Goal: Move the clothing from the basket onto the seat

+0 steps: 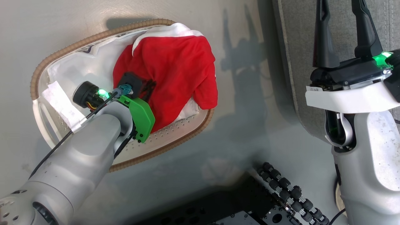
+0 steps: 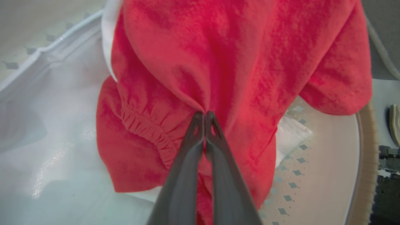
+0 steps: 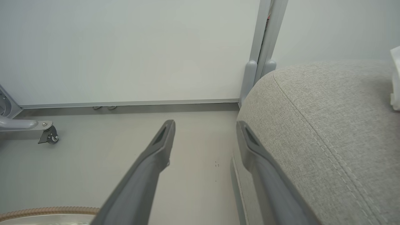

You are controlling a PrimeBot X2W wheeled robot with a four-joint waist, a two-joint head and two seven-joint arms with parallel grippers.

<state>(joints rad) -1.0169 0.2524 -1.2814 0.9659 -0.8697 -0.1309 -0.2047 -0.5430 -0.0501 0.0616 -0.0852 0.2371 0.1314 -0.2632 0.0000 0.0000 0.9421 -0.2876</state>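
Left gripper (image 2: 204,115) pinches crumpled red cloth garment (image 2: 250,62) in white brown-rimmed basket (image 1: 93,36), likely for lifting. Right gripper (image 3: 206,128) hangs wide open, empty, by grey fabric seat (image 3: 328,125).

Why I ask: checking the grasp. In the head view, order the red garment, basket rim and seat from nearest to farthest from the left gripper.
1. Red garment: pinched in the left gripper.
2. Basket rim: ringing the garment.
3. Seat: far right.

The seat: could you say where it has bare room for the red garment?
The seat is bare between its stitched seam and a white thing at the right wrist view's edge; the open right gripper crowds its rounded edge.
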